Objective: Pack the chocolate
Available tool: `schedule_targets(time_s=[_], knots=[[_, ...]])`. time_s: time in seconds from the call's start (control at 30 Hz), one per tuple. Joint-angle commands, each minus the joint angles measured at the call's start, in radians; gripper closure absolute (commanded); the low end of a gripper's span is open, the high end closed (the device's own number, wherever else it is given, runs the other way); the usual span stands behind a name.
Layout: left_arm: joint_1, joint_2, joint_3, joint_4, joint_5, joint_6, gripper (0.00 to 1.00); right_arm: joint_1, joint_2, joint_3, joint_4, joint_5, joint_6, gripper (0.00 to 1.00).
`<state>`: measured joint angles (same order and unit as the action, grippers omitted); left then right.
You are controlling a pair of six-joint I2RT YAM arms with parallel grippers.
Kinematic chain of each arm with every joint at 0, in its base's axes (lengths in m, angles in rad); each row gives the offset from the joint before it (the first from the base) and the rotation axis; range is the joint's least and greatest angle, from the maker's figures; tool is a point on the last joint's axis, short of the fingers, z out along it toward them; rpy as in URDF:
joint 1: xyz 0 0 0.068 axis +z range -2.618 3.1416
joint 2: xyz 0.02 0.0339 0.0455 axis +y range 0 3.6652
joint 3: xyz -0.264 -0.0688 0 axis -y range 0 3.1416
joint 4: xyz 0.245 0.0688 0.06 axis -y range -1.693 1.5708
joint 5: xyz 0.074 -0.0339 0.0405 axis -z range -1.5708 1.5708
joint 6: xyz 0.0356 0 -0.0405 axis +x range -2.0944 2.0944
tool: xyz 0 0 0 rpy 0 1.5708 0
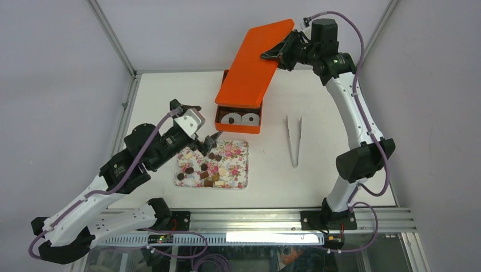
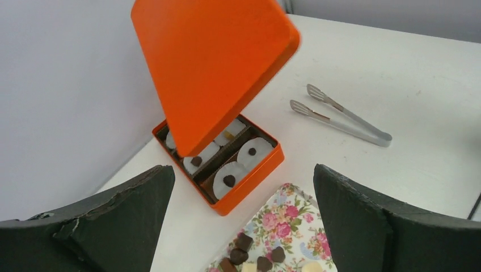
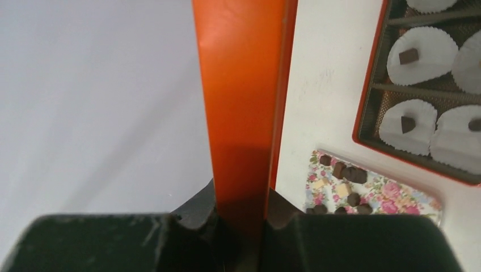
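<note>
From above, the right gripper (image 1: 282, 54) pinches the orange lid (image 1: 255, 65) and holds it tilted in the air over the orange box (image 1: 238, 128). The left gripper (image 1: 209, 143) hangs open and empty over the flowery tray (image 1: 241, 170), where most of the chocolate (image 1: 205, 170) lies. Tongs (image 1: 294, 141) lie on the table (image 1: 329, 158).

The left wrist view shows wide-apart fingers (image 2: 125, 221). A few chocolate pieces sit in white paper cups (image 2: 253, 152) inside the box.

The right wrist view shows the fingers squeezed tight on the lid's edge.
</note>
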<state>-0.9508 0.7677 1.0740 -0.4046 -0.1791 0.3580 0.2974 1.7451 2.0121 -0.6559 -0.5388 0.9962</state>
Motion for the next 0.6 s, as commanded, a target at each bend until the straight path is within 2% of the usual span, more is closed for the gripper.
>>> schedule_targets(time_s=[0.0, 0.1, 0.2, 0.3, 0.43, 0.57], knots=[[0.100, 0.044, 0.081, -0.128, -0.059, -0.201, 0.01, 0.012, 0.051, 0.082, 0.044, -0.132, -0.221, 1.00], [0.381, 0.116, 0.130, -0.160, 0.185, -0.347, 0.01, 0.011, 0.088, 0.083, 0.081, -0.186, -0.273, 1.00], [0.670, 0.252, 0.219, -0.209, 0.457, -0.550, 0.01, 0.011, 0.140, 0.097, 0.095, -0.233, -0.304, 1.00], [0.855, 0.465, 0.332, -0.284, 0.646, -0.714, 0.01, 0.011, 0.192, 0.103, 0.118, -0.255, -0.303, 1.00], [0.917, 0.645, 0.409, -0.252, 0.729, -0.837, 0.01, 0.015, 0.263, 0.089, 0.222, -0.291, -0.246, 1.00], [0.922, 0.731, 0.430, -0.186, 0.696, -0.866, 0.01, 0.017, 0.362, 0.120, 0.307, -0.318, -0.180, 1.00]])
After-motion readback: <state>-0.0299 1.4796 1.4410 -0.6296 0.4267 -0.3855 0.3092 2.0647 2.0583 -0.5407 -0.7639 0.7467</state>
